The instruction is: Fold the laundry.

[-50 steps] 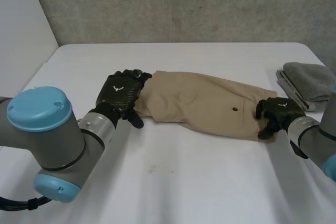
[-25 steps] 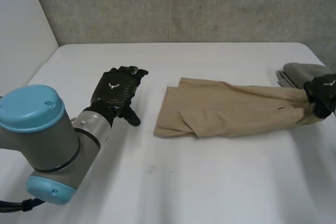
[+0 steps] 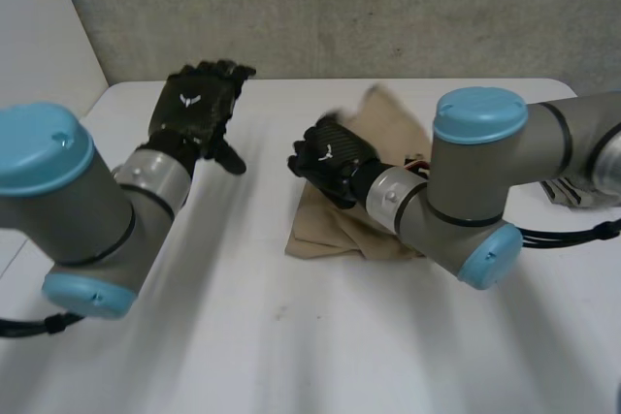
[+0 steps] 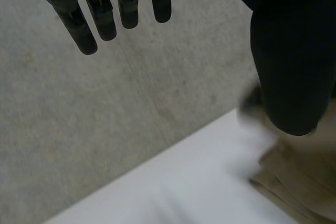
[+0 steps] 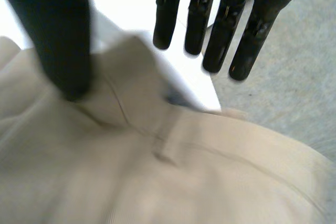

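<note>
Fold step in progress. The tan garment (image 3: pixel 335 235) is lying bunched near the middle of the white surface (image 3: pixel 291 346), with part of it doubled over and a raised flap standing up behind the right arm.

The right hand (image 3: pixel 330 154) is sitting directly over the garment's upper layer. In the right wrist view its fingers (image 5: pixel 226 30) are reaching out straight past the cloth edge and the thumb (image 5: pixel 58 40) is standing apart from them. The hand is reading as open, nothing pinched, and the cloth is spreading out below the palm. Whether the palm is touching the cloth cannot be told.

The left hand (image 3: pixel 197 107) is hovering well apart from the garment, toward the far edge of the surface on the left arm's side. Its fingers are straight and spread and it is holding nothing.

Key relation: the garment is lying under the right hand, so that hand is by far the nearer. From the left hand it is lying off to the thumb side. The right arm is hiding much of the garment, so its long axis cannot be told.

Material: matte woven cloth, medium weight, with soft creases, a stitched seam and a small sewn tab. It is looking limp, so it will probably sag if lifted at one point.
</note>
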Controlling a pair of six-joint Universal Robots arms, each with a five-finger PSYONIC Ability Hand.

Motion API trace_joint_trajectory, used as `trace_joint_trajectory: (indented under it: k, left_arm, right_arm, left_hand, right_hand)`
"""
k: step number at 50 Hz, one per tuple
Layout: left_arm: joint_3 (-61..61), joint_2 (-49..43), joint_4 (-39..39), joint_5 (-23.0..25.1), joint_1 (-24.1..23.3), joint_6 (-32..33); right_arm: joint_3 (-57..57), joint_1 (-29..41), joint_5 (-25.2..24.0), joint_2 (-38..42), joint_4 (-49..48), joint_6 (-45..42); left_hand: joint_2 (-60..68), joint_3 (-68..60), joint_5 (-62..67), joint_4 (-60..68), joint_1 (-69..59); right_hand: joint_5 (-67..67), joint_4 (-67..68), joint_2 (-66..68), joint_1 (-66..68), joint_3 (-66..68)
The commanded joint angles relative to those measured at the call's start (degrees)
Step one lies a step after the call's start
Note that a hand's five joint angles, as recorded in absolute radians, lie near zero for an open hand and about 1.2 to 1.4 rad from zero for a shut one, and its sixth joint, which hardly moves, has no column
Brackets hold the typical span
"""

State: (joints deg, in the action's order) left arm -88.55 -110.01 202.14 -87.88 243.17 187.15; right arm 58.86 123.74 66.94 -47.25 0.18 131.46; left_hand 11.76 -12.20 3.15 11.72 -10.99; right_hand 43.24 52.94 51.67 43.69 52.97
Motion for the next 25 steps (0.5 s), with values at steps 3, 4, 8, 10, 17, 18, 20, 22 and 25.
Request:
trace_joint_trajectory:
  k: [3,4,8,10,17,18,20,22,25]
  left_arm:
    - [16.7,-9.2,-1.7,0.4,-1.3,0.1]
    - [18.3,-10.1,-2.0,0.5,-1.6,0.1]
    - [26.5,-15.7,-5.3,1.1,-4.7,0.1]
    - [31.5,-19.8,-7.9,2.6,-6.6,0.1]
    - [44.7,-31.7,-19.0,7.7,-8.8,-0.3]
    - [46.1,-32.9,-20.0,7.7,-8.9,-0.3]
    - [48.6,-35.4,-22.3,7.6,-9.2,-0.3]
    - [51.5,-38.1,-24.9,7.6,-9.3,-0.3]
    - [53.6,-40.9,-28.3,7.1,-9.1,0.1]
  right_arm:
    - [-1.4,-3.7,4.9,-7.1,3.4,30.5]
    - [-0.7,-4.8,5.0,-8.7,3.4,33.3]
    - [2.8,-10.7,5.9,-12.5,3.3,42.7]
    - [3.5,-11.9,6.2,-12.7,3.8,44.1]
    - [1.2,-12.8,6.9,-7.3,9.5,43.4]
    - [-0.7,-12.8,7.0,-4.8,10.4,43.3]
    - [-2.6,-12.8,7.1,-2.4,11.4,43.3]
    - [-5.0,-12.6,7.3,0.9,12.9,43.1]
    - [-7.0,-12.6,7.8,4.3,14.3,42.5]
  left_hand:
    - [-0.2,0.6,-1.6,-0.2,-0.6]
    - [0.0,0.5,-1.4,0.0,-0.7]
    - [0.1,0.3,-1.3,0.2,-0.9]
    - [0.1,0.3,-1.3,0.2,-0.9]
    - [0.8,-0.4,-0.6,0.8,-1.6]
    - [0.8,-0.4,-0.6,0.9,-1.6]
    - [1.0,-0.5,-0.4,1.0,-1.8]
    - [1.3,-0.9,-0.1,1.4,-2.1]
    - [1.8,-1.4,0.4,1.9,-2.6]
  right_hand:
    - [-43.2,-42.9,-41.7,-33.7,-43.0]
    - [-43.2,-42.9,-41.7,-33.7,-43.0]
    - [-43.2,-42.9,-41.7,-33.7,-43.0]
    - [-43.2,-42.9,-41.7,-33.7,-43.0]
    - [-43.2,-42.9,-41.7,-33.7,-43.0]
    - [-43.2,-42.9,-41.7,-33.7,-43.0]
    - [-43.2,-42.9,-41.7,-33.7,-43.0]
    - [-43.2,-42.9,-41.7,-33.7,-43.0]
    - [-43.2,-42.9,-41.7,-33.7,-43.0]
